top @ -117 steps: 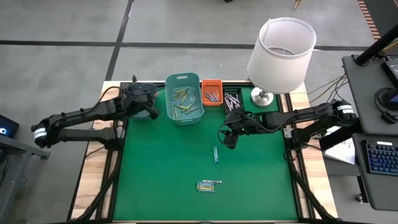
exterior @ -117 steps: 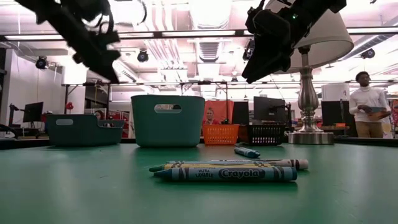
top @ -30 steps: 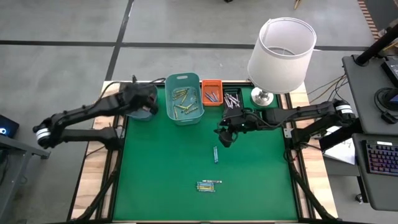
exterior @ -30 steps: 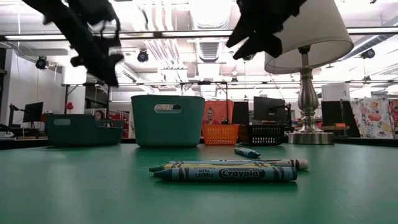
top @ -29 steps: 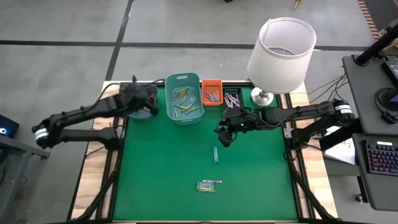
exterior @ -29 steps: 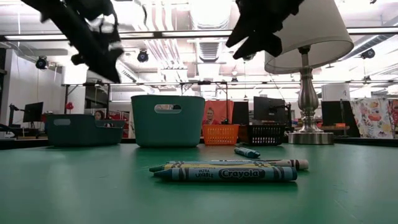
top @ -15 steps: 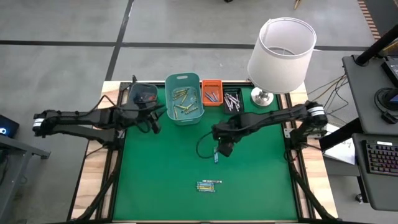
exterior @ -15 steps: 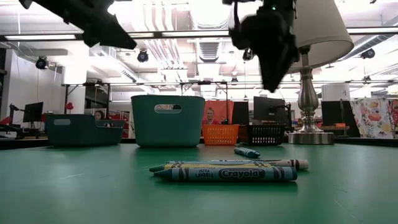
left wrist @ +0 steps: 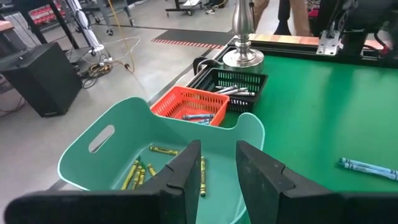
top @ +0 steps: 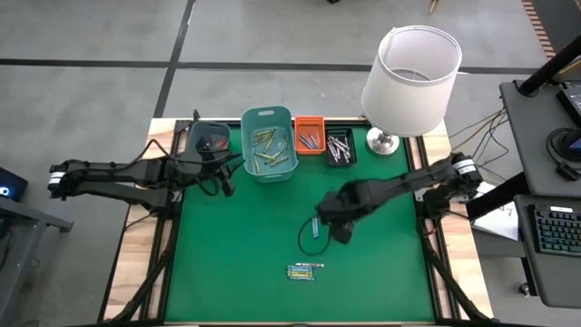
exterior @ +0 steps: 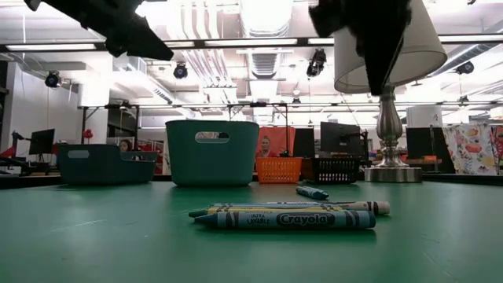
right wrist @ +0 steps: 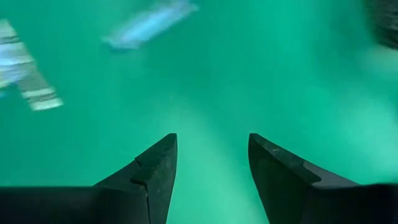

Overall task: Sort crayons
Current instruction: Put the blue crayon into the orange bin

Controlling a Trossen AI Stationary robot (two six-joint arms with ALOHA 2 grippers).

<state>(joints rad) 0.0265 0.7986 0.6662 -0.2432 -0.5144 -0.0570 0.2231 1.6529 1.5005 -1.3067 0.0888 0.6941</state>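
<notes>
Right gripper [right wrist: 208, 177] is hovering with fingers wide, empty; blurred blue crayon [right wrist: 151, 23] lying beyond them; left gripper [left wrist: 217, 171] narrowly parted, empty.

**Bright room light, one view smeared**

Ceiling strip lights [exterior: 259, 16] glare white in the low view, leaving the arms as black silhouettes. The mat [top: 254, 236] is evenly lit from above, with faint shadows. The right wrist view is motion-blurred: crayons [right wrist: 149, 23] smear into pale streaks.
</notes>
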